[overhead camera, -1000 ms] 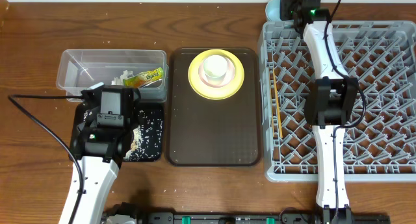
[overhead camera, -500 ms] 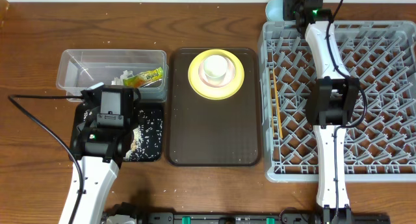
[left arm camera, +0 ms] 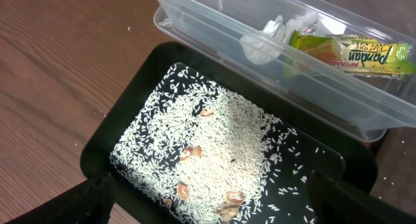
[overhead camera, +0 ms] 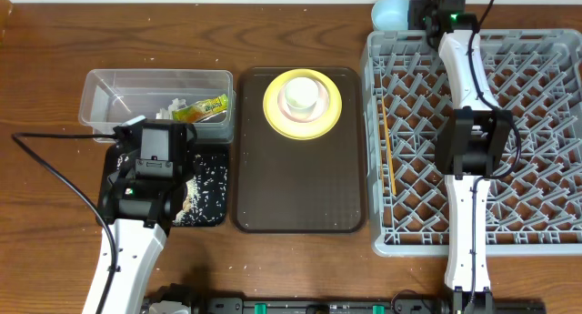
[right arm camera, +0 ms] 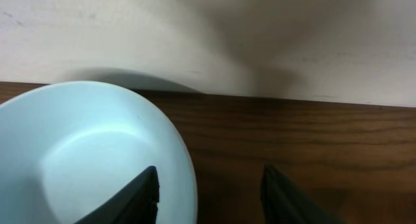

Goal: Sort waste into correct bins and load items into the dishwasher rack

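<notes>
Right claw (right arm camera: 208, 185): parted, clenching nothing, straddling the rim of the round light blue bowl (right arm camera: 84, 159).
Bowl's spot: wooden table (right arm camera: 292, 139), just beyond the big grey plastic dishwasher rack's (overhead camera: 564, 243) far edge.
Left claw (left arm camera: 214, 208): spread wide, empty, over the glossy black rectangular tray (left arm camera: 112, 130) of loose white rice grains (left arm camera: 221, 139).
</notes>
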